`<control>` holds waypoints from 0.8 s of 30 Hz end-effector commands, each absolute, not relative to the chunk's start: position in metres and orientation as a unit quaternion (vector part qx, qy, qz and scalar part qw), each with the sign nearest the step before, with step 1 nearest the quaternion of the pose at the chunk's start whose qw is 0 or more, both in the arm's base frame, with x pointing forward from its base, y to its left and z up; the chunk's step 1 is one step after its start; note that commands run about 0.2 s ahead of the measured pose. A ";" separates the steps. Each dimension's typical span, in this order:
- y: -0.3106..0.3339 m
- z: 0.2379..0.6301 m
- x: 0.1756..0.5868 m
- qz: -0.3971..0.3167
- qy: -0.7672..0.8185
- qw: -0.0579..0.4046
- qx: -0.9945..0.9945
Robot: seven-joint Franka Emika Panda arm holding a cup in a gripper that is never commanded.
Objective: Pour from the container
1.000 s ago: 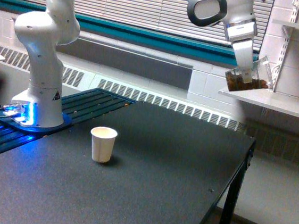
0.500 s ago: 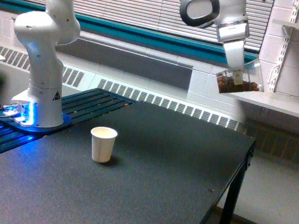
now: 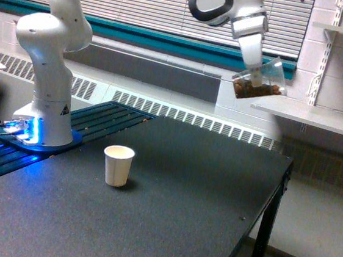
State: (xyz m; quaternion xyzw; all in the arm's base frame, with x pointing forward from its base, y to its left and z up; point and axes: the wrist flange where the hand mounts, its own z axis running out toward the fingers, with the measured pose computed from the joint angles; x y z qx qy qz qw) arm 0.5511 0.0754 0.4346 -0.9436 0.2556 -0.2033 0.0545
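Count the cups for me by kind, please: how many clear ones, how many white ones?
Clear see-through plastic cup with brown pieces inside, held high by the robot's gripper: 1
Opaque white paper cup standing on the black table: 1
Total: 2 cups

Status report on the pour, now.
End effector shut on clear cup, high, tilted. White paper cup upright on table. Nothing between them.

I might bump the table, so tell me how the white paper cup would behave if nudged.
The white paper cup looks thin-walled and taller than it is wide, so it would probably tip or slide easily. Nothing shows inside it from this angle, so it is likely very light. Standing free on the dark table, nothing would brace it, and once tipped it would probably roll.
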 end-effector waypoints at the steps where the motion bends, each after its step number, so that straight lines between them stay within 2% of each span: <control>1: 0.063 0.441 0.527 -0.212 0.256 0.044 -0.942; 24: 0.034 0.450 0.443 -0.218 0.281 0.000 -0.935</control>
